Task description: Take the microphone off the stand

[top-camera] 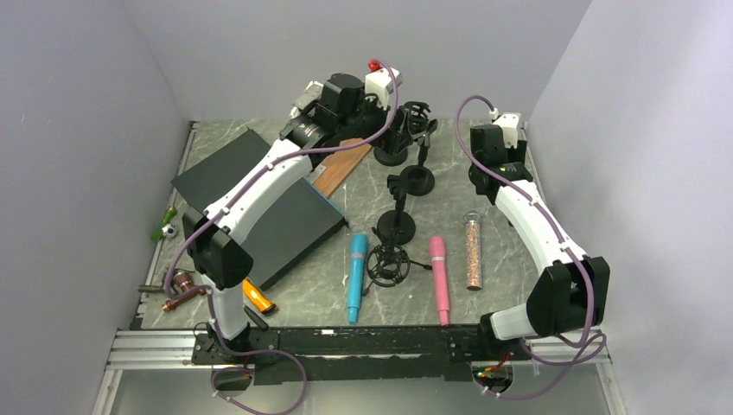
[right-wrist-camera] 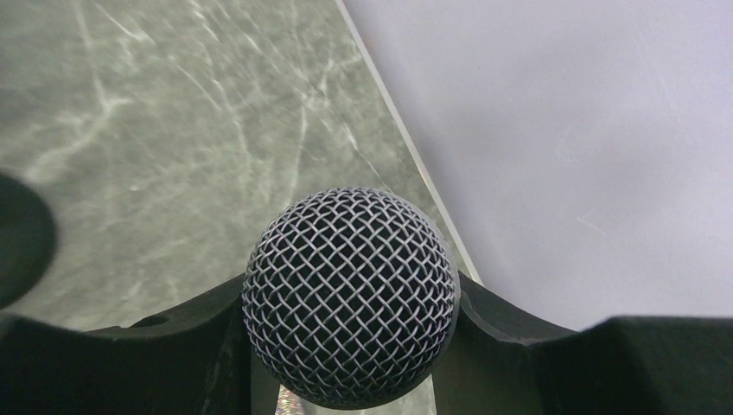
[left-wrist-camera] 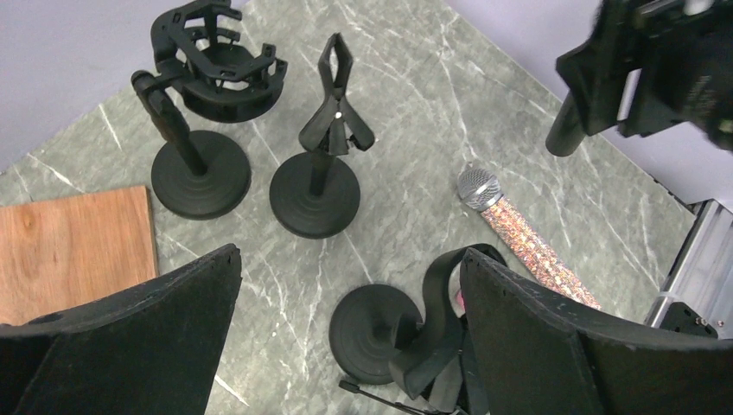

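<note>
**Obs.** The right gripper (right-wrist-camera: 350, 350) is clamped on the black microphone with a round wire-mesh head (right-wrist-camera: 350, 294), near the far right corner of the bench. The head faces the wrist. In the left wrist view the black handle juts out past the fingers. We judge the microphone clear of every stand and off the grey marbled bench top (top-camera: 449, 216).

The left gripper (left-wrist-camera: 350, 259) hangs empty with its fingers wide apart over the far middle of the bench. Below it are three stands:
- the black round-based stand with a spring clip (left-wrist-camera: 321, 164)
- the black round-based stand with a basket-shaped shock mount (left-wrist-camera: 203, 130)
- a third black stand with a curved holder (left-wrist-camera: 380, 333)

We cannot tell which stand the microphone belongs to.

**Risks, as we judge them:**
1. **Slip.** The mesh head hides where the pads meet the body. The hold seems close under the head, so the handle's weight hangs to one side. A quick swing could twist the microphone in the grip or drop it.
2. **Put-down.** The body is round. Laid near the right edge, it could roll off. It could also knock the glitter-covered microphone (top-camera: 473, 251) lying along that edge.
3. **Left arm.** A low retreat toward the near edge could catch the clip stand or the third stand and tip it.
</note>
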`<state>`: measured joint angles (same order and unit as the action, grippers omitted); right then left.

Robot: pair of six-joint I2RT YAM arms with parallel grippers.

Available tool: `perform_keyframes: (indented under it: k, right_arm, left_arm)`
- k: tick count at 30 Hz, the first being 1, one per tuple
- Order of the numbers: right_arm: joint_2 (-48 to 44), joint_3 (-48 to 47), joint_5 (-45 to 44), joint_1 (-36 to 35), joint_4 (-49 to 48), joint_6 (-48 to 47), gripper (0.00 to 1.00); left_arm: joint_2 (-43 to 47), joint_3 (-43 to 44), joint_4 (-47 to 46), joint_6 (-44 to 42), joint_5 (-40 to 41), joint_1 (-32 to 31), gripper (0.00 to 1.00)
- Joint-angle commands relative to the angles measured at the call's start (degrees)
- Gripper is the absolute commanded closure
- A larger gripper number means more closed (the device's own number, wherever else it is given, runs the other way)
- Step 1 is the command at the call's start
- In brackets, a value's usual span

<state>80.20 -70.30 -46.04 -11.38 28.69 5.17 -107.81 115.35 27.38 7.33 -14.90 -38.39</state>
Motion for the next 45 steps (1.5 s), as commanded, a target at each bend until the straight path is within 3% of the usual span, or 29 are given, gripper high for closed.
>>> perform_keyframes:
  k: [1,8,16,18,23,31,36,41,45]
  right_arm:
    - [1.7,3.1,-0.9,2.2,1.6,0.5,1.00]
    - [10.4,3.2,6.7,3.5,6.8,3.9,1.00]
    - [17.1,2.6,14.1,6.4,6.4,4.9,0.99]
    - [18.2,2.6,15.7,8.1,5.5,4.8,0.85]
    - [19.8,2.3,22.1,9.6,3.7,4.2,0.66]
    - [18.0,0.3,22.1,9.6,4.9,4.3,0.25]
    - [13.8,-0.9,21.8,9.2,7.2,4.0,0.11]
    - [7.4,-2.7,21.5,6.5,10.9,4.6,0.06]
    - [-2.8,-2.2,25.4,1.8,13.1,7.0,0.04]
  left_arm:
    - [8.0,-1.9,-4.1,0.9,0.2,-0.7,0.01]
    - [21.8,-12.8,-3.1,1.3,0.9,-1.0,0.01]
    - [39.7,-26.9,-0.2,4.1,1.9,-0.9,0.01]
    - [44.1,-29.4,1.7,4.9,3.1,-0.9,0.01]
    - [53.9,-31.9,8.6,5.8,8.4,-0.9,0.01]
    - [65.3,-40.2,9.6,8.4,13.0,-0.9,0.01]
    - [67.7,-42.3,8.8,9.0,13.5,-1.0,0.01]
    - [68.0,-42.7,8.0,8.4,13.5,-0.9,0.01]
    - [67.9,-42.6,8.3,7.6,13.8,-1.0,0.01]
